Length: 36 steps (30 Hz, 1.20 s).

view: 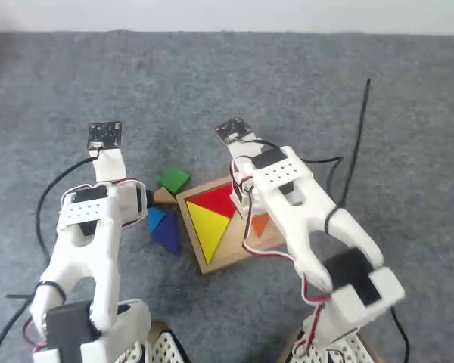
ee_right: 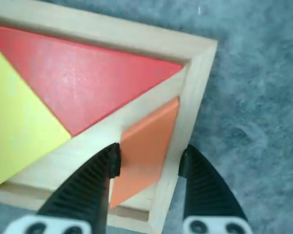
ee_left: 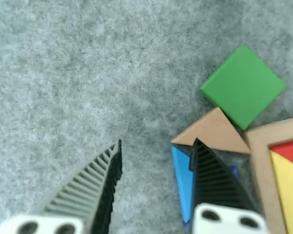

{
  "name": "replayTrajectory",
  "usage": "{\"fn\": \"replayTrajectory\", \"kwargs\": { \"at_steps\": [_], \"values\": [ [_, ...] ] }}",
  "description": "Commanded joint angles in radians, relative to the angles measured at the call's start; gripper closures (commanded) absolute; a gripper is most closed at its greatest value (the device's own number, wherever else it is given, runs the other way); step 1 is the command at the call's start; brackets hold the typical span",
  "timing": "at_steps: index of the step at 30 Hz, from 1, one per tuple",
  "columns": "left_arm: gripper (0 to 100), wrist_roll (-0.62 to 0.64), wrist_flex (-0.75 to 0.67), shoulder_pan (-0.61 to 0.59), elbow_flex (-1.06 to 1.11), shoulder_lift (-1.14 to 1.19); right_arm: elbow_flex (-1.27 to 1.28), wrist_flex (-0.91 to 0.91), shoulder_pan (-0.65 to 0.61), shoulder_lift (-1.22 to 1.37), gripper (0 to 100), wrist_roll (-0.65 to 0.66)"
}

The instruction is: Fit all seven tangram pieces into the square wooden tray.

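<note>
The square wooden tray (view: 212, 261) holds a red triangle (view: 218, 199), a yellow triangle (view: 206, 224) and an orange piece (view: 259, 223). My right gripper (ee_right: 149, 158) is partly closed over the tray's corner, with the orange piece (ee_right: 147, 146) lying flat between its fingers next to the tray's rim (ee_right: 195, 97). My left gripper (ee_left: 156, 158) is open low over the carpet, just left of the tray. One of its fingers (ee_left: 210, 170) partly covers a blue triangle (ee_left: 181, 185). Beyond that lie a tan triangle (ee_left: 212, 132) and a green square (ee_left: 242, 87).
A dark blue piece (view: 169, 237) lies on the grey carpet beside the blue triangle (view: 156, 218), off the tray's left side. Cables trail from both arms, one black cable (view: 357, 151) running back on the right. Open carpet stretches behind and to both sides.
</note>
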Motion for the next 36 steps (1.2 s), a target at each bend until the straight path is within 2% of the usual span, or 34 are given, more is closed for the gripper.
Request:
{"fn": "replayTrajectory", "kwargs": {
  "at_steps": [1,5,12,22,24,27,29,36],
  "values": [
    [78,-0.006,-0.02,0.003,-0.004,0.0,0.014,0.036,0.005,-0.133,90.4,-0.008],
    [78,-0.006,-0.02,0.003,-0.004,0.0,0.071,0.015,0.053,-0.151,90.4,-0.003],
    [78,-0.006,-0.02,0.003,-0.004,0.0,0.141,-0.124,0.054,-0.054,90.4,-0.006],
    [78,-0.006,-0.02,0.003,-0.004,0.0,0.141,-0.136,0.041,-0.073,89.4,-0.009],
    [78,-0.006,-0.02,0.003,-0.004,0.0,0.141,-0.136,0.022,-0.074,83.1,-0.009],
    [78,-0.006,-0.02,0.003,-0.004,0.0,0.143,-0.13,-0.001,-0.074,64.5,-0.008],
    [78,-0.006,-0.02,0.003,-0.004,0.0,0.143,-0.124,-0.005,-0.077,56.1,-0.006],
    [78,-0.006,-0.02,0.005,-0.004,0.0,0.121,-0.104,0.001,-0.085,59.7,-0.009]
  ]
}}
